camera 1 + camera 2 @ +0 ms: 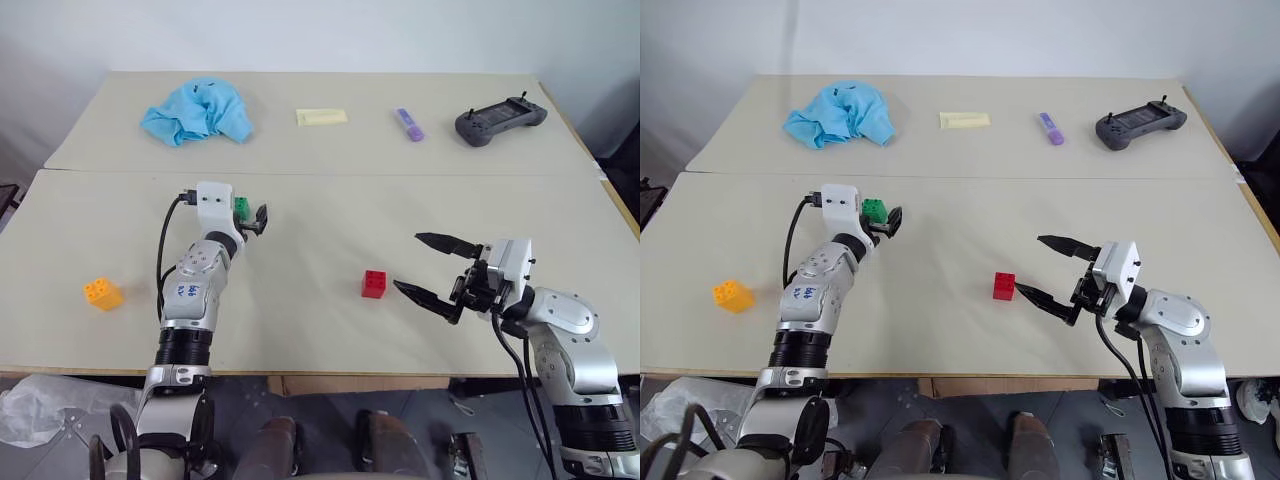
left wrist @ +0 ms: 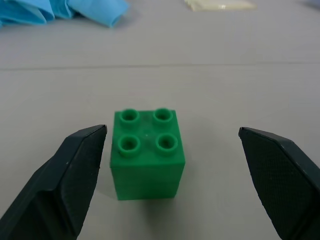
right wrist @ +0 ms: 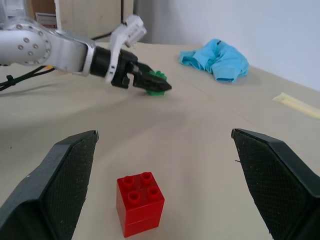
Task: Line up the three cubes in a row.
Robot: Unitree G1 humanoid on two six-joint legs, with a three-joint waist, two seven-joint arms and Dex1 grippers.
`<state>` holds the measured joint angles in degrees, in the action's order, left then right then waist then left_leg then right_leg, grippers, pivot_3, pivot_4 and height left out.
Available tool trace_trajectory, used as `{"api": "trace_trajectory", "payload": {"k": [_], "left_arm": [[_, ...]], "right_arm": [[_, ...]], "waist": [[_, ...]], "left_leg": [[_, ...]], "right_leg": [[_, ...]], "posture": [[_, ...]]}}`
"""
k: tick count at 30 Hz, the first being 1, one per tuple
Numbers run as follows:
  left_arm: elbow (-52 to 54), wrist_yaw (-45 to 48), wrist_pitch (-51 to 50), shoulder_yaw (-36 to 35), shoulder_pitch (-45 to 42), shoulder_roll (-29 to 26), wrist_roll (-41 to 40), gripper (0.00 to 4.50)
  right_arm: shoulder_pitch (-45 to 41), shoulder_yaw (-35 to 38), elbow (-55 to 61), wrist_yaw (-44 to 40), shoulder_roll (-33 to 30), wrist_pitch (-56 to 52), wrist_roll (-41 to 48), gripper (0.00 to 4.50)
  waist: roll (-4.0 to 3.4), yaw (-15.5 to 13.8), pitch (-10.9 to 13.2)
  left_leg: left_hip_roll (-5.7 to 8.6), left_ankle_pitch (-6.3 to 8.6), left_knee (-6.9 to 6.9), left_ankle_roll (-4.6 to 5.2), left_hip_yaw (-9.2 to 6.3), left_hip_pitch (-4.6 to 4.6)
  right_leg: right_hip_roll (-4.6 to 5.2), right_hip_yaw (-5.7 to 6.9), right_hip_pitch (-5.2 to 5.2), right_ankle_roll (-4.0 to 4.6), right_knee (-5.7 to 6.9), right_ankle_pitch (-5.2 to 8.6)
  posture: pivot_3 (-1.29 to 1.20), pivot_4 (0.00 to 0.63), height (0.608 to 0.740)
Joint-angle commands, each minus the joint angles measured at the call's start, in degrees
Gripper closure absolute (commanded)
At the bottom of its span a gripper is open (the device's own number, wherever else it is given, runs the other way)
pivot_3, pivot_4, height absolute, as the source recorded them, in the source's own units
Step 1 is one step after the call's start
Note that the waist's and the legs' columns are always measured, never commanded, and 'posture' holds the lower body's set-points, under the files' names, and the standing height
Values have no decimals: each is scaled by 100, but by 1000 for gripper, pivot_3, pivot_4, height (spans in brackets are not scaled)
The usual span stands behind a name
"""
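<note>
Green cube (image 2: 146, 152) between spread fingers of left gripper (image 2: 172, 175), ungripped, red cube (image 3: 140, 202) before wide-open right gripper (image 3: 165, 185), orange-yellow cube (image 1: 102, 293) well apart on table (image 1: 330, 215).

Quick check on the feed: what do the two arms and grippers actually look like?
Both arms are silver-grey metal with black ribbed joint rings, each ending in a white wrist block. A black cable loops along each forearm. The left arm bears a small blue marking. The left gripper and right gripper each have two black, tapered, pointed fingers with finely textured inner pads.
</note>
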<state>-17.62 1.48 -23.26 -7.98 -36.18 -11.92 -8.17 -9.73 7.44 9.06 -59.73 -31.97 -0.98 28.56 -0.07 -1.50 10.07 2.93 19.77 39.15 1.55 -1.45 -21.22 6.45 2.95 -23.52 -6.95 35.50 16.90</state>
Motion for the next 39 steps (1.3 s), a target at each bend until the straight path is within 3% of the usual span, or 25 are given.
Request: {"api": "trace_trajectory", "payload": {"k": [1, 8, 12, 17, 20, 25, 30, 39], "left_arm": [[96, -82, -119, 24, -152, 44, 74, 873], [629, 433, -579, 249, 113, -122, 14, 3009], [915, 2153, 64, 263, 316, -790, -483, 2998], [919, 5665, 682, 627, 446, -2026, -1347, 2998], [518, 7143, 1501, 1040, 312, -2280, -1333, 2998], [-1075, 8000, 2980, 1612, -455, -1801, -715, 2998], [-2602, 7985, 4072, 1889, -1073, -1399, -89, 2998], [-4033, 7717, 4678, 1943, -1775, -807, 438, 2998]], "right_arm": [[76, 197, 254, 21, -101, -43, 182, 0], [189, 228, 291, 102, -128, 3, 168, 0], [263, 274, 306, 116, -192, 30, 136, 0], [289, 479, 153, 7, -400, 36, 184, 0], [344, 585, 79, -98, -525, 32, 216, 0], [544, 656, 155, -142, -597, 69, 183, 0], [828, 787, 378, -56, -593, 59, 231, 0], [1585, 1108, 475, -147, -710, 187, 148, 0]], "waist": [[0, -2, 0], [1, -1, 0], [0, 16, 0], [-1, 28, 0], [-2, 3, 0], [0, -36, 1], [2, 8, 2], [11, -5, 7]], "left_leg": [[0, 0, 0, 0, 0, 0], [1, 0, 1, 0, 0, 0], [-2, 0, 0, -1, 0, 1], [-8, -2, -1, -5, 2, 1], [-7, -2, -2, -4, 1, 2], [10, -8, 2, 8, -21, -2], [21, -8, -1, 19, -8, -7], [29, -14, 1, 40, 16, -6]], "right_leg": [[0, 0, 0, 0, 0, 0], [3, -1, 1, 0, 0, 0], [3, -2, 0, 0, 0, 0], [2, 0, 1, 2, -6, 1], [5, 0, 6, 4, -9, 2], [2, 6, 24, -1, -43, -1], [0, 18, 12, -6, -8, -3], [3, -1, 7, -22, 0, -11]], "posture": [[0, 150, 740], [0, 150, 740], [0, 150, 740], [0, 150, 740], [0, 150, 740], [0, 150, 740], [0, 150, 740], [0, 150, 740]]}}
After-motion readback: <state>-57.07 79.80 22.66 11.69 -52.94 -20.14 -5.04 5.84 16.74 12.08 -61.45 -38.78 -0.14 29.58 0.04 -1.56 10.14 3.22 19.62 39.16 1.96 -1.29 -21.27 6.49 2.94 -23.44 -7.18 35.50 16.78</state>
